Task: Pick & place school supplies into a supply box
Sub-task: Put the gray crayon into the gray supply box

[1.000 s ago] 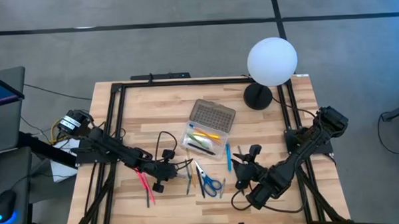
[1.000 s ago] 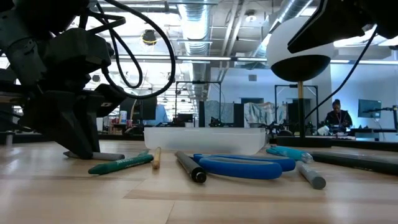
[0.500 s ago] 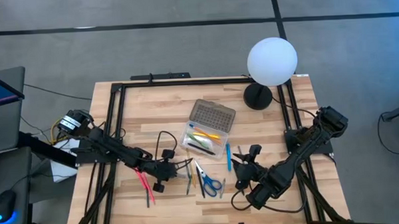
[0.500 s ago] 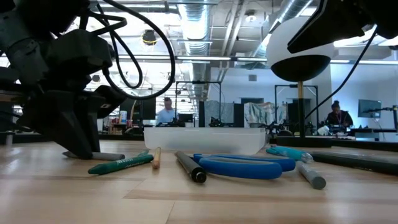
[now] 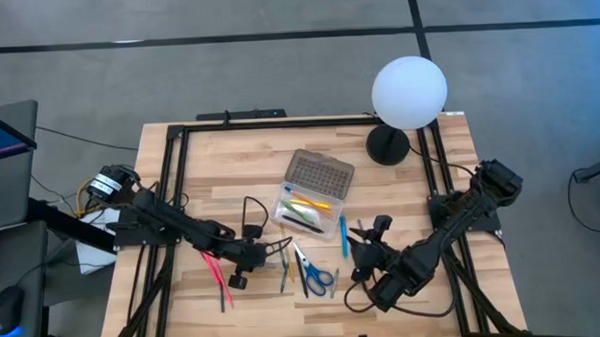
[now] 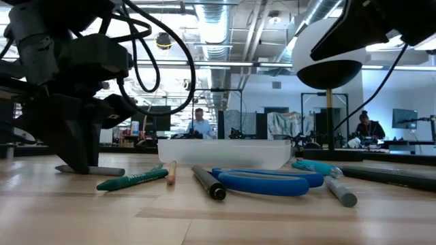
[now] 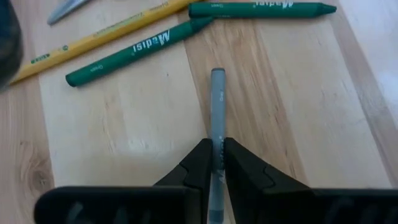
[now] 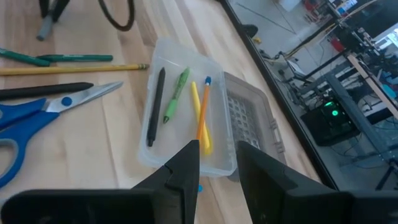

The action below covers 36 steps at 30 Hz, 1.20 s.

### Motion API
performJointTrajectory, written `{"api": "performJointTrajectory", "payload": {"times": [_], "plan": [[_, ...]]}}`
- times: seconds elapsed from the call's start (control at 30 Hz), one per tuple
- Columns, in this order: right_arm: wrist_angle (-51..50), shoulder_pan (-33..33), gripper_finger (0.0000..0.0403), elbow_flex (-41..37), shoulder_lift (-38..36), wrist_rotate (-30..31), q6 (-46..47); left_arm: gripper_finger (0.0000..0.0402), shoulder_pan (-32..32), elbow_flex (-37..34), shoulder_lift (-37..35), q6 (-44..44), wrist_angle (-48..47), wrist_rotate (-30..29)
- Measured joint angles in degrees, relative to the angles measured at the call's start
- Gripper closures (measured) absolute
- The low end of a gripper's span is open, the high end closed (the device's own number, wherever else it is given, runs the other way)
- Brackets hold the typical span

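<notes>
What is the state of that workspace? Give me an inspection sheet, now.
Surface: wooden table, black frame rails along its edges.
Job's things: supply box open, with black, green, yellow and orange pens inside; scissors, green pens, yellow pencil, pink pens and blue pen loose on the table.
Clutter: white globe lamp at the far right corner.
Grippers: left gripper shut on a grey pen; right gripper open, empty, facing the box.
Cables: black loop at the left arm.
Surroundings: people at desks behind.
</notes>
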Motion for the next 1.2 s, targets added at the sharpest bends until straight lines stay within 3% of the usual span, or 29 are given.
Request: {"api": "performJointTrajectory", "payload": {"times": [0.53, 0.83, 1.07, 1.2], "plan": [[0.43, -0.85, 0.0301, -1.09, 0.00, -1.03, 0.07, 0.0372, -0.09, 2.81, 0.09, -0.01, -5.88, 0.02], [0.43, -0.85, 0.0301, -1.09, 0.00, -1.02, 0.05, 0.0381, 1.07, 2.94, -0.07, -2.43, -11.19, 3.11], [0.43, -0.85, 0.0301, -1.09, 0.00, -1.01, 0.04, 0.0380, 1.07, 3.59, 0.01, -1.81, -13.15, 1.20], [0.43, -0.85, 0.0301, -1.09, 0.00, -0.98, 0.04, 0.0387, 1.09, 6.62, 0.15, -1.87, -20.46, -0.81]]}}
